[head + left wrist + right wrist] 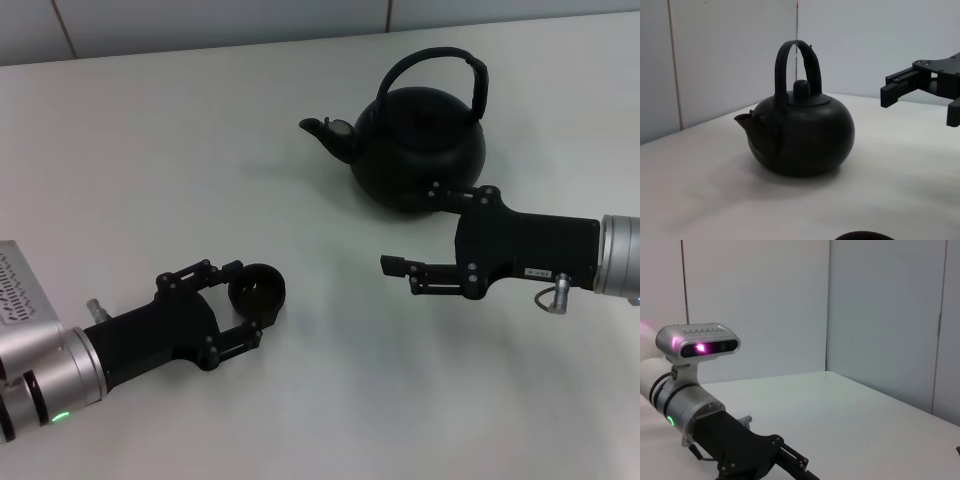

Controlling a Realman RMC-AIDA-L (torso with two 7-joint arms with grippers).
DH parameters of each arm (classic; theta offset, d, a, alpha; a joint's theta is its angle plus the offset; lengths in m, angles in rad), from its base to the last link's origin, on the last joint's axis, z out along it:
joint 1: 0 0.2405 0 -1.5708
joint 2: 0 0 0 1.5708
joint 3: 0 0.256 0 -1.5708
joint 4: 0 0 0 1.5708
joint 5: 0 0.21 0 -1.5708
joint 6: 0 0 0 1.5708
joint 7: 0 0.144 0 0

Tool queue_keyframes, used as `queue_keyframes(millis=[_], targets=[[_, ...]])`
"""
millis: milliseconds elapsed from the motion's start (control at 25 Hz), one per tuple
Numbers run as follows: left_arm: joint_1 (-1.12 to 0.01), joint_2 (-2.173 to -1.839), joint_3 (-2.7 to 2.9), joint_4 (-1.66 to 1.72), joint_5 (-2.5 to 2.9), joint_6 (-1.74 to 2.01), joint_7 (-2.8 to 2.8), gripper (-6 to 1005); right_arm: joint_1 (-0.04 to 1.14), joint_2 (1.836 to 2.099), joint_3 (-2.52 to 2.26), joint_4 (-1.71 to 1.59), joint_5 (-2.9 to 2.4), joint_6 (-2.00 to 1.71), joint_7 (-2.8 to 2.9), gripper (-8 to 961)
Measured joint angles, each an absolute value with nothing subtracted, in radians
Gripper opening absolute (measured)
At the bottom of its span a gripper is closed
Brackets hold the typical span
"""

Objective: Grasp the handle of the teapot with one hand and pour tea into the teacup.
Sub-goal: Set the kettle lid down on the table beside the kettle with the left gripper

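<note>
The matte-black teapot (pixel 420 150) stands at the far right of the white table, spout (pixel 320 128) pointing left, and its arched handle (pixel 440 62) is upright and free. It also fills the left wrist view, where the teapot (pixel 800 137) and handle (pixel 796 60) show side-on. My right gripper (pixel 412 228) hovers open just in front of the pot, touching nothing, and the same right gripper (pixel 920 102) shows to one side of the pot. The small black teacup (pixel 258 290) sits near left, with my left gripper (pixel 247 300) open beside it. Its rim (pixel 865 235) just shows.
The white table (pixel 150 150) runs back to a pale panelled wall (pixel 200 20). My left arm and its wrist camera (pixel 697 346) lie low over the near left of the table. Bare tabletop lies between the cup and the teapot.
</note>
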State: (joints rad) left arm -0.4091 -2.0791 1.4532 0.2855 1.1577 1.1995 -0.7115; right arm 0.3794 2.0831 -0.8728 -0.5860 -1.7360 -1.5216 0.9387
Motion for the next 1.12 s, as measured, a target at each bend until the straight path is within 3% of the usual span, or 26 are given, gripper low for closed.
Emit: queue_keyframes(millis=[640,1120], targets=[[-0.408,-2.08,1.456,0.289,1.162,1.195,-0.718,713,0.379,2.081,-0.873,-0.589,-1.736,-1.522,0.939,773],[-0.407,-2.08,1.457,0.292,1.164,1.195,-0.723,869,0.38,2.081,-0.873,-0.586,-1.736,-1.522,0.939,773]])
